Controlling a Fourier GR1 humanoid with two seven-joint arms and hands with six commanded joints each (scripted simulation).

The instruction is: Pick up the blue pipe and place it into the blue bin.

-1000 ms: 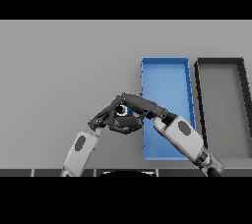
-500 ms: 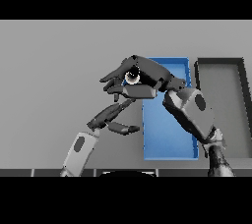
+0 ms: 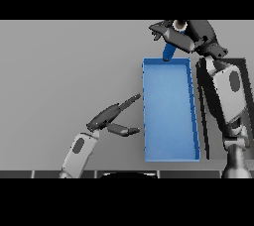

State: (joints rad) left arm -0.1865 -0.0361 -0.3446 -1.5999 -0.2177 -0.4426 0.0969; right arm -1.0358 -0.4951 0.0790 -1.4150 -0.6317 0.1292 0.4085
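Observation:
My right hand (image 3: 184,35) is raised high over the far end of the blue bin (image 3: 169,150), its fingers curled round the blue pipe (image 3: 169,50). The pipe hangs down from the hand, its lower end just above the bin's far rim; its upper open end shows at the top of the hand. The blue bin is a long, shallow tray right of the table's middle, with nothing in it. My left hand (image 3: 110,116) rests low on the table just left of the bin, fingers straight and open, holding nothing.
A dark bin (image 3: 245,71) stands right of the blue bin, mostly hidden behind my right forearm (image 3: 225,96). The grey table (image 3: 64,71) stretches out to the left.
My right hand has lifted the blue pipe up and to the right, from beside the bin's left edge to above its far end. The left hand stayed near its place.

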